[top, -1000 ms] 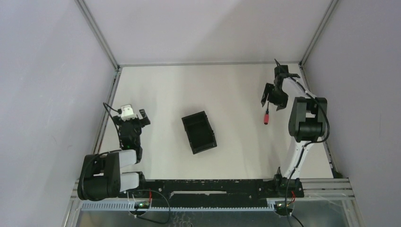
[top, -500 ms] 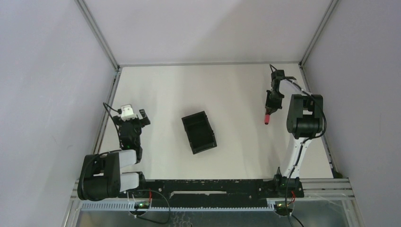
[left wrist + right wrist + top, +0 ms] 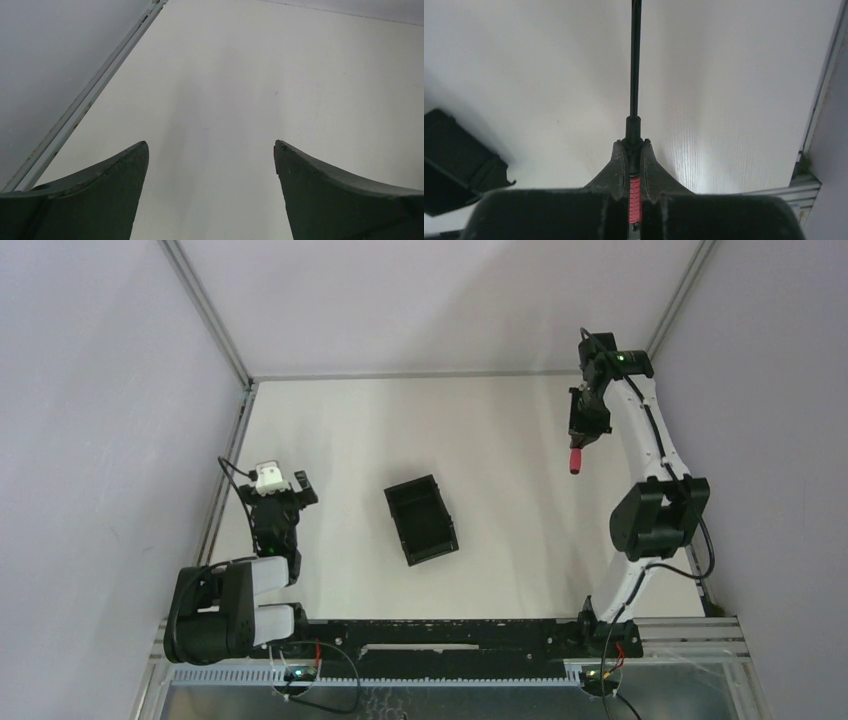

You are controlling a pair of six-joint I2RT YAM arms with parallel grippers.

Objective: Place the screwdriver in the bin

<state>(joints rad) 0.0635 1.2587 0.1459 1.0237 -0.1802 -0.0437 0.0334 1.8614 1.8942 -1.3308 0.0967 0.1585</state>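
1. Carrying step: the right gripper (image 3: 634, 150) is clamped on the red handle of the screwdriver (image 3: 635, 60), apparently lifted off the worktop (image 3: 500, 420) at about 2 o'clock.
2. The bin (image 3: 412, 486) sits near the centre, well apart, toward 8 o'clock from the tool.
3. Next, I judge: swing over the bin, lower, release.
4. The left gripper (image 3: 211, 150) is spread apart and empty, at 9 o'clock.
5. No brand, label or writing is readable.
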